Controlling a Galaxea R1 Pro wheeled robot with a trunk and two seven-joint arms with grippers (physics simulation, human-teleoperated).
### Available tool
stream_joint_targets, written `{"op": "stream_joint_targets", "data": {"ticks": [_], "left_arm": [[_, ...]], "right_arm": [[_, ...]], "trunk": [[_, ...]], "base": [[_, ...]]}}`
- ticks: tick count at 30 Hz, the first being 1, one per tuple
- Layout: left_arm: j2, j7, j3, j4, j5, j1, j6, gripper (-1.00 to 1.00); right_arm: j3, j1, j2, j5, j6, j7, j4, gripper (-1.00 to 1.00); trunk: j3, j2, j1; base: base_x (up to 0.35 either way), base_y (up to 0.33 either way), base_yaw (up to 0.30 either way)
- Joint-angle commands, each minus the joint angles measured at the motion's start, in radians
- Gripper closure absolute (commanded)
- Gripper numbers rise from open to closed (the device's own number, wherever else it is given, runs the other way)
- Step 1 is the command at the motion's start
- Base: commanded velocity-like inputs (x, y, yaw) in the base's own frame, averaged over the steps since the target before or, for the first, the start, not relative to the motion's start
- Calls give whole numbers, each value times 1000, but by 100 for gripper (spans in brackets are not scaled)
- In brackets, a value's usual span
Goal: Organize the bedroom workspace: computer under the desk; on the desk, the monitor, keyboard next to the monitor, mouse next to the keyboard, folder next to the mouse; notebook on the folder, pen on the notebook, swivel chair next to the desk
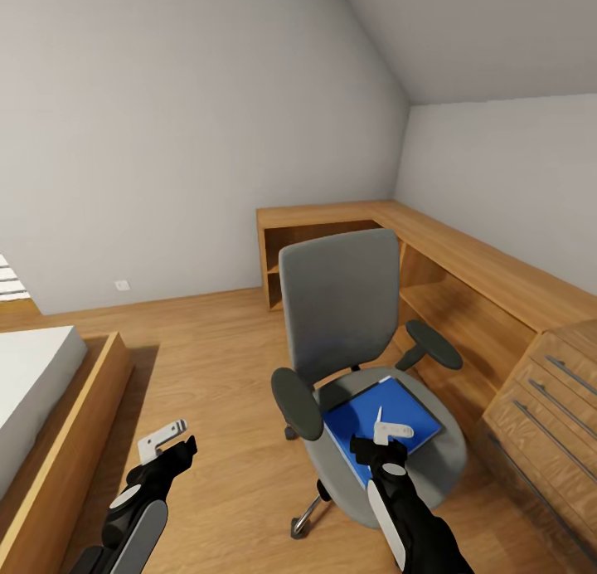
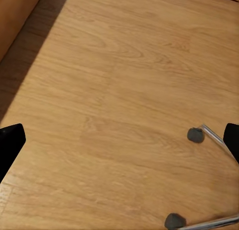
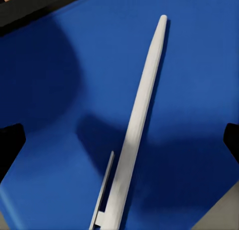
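Fingers of the right end effector stand spread directly above the pen, which lies on the folder, likely lined up to pinch it before the folder can be lifted. The left end effector hangs spread over bare floor, gripping nothing, kept clear of the work. Folder and pen rest on the seat of the swivel chair. Beyond stands a light wood shelf unit along the wall.

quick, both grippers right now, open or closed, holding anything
Left gripper: open, empty, over the floor.
Right gripper: open, holding nothing, above the pen on the folder.
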Motion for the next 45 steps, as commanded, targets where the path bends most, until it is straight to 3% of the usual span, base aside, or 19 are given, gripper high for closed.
{"op": "stream_joint_targets", "data": {"ticks": [1,8,22,45], "left_arm": [[1,8,-2,-2,6,-1,2,-100],[0,8,-3,-6,6,0,2,-100],[-2,8,-3,-8,6,-1,2,-100],[-3,8,-3,-8,7,-1,2,-100]], "right_arm": [[3,0,0,-5,6,-7,-1,-100],[3,-1,1,-5,9,-7,-1,-100],[5,-1,4,-7,12,-9,0,-100],[5,-1,3,-25,12,-11,1,-100]], "trunk": [[-1,0,0],[-1,0,0],[-45,-98,54],[-45,-98,54]], "base": [[5,0,0],[2,0,0],[0,0,0],[0,0,0]]}}
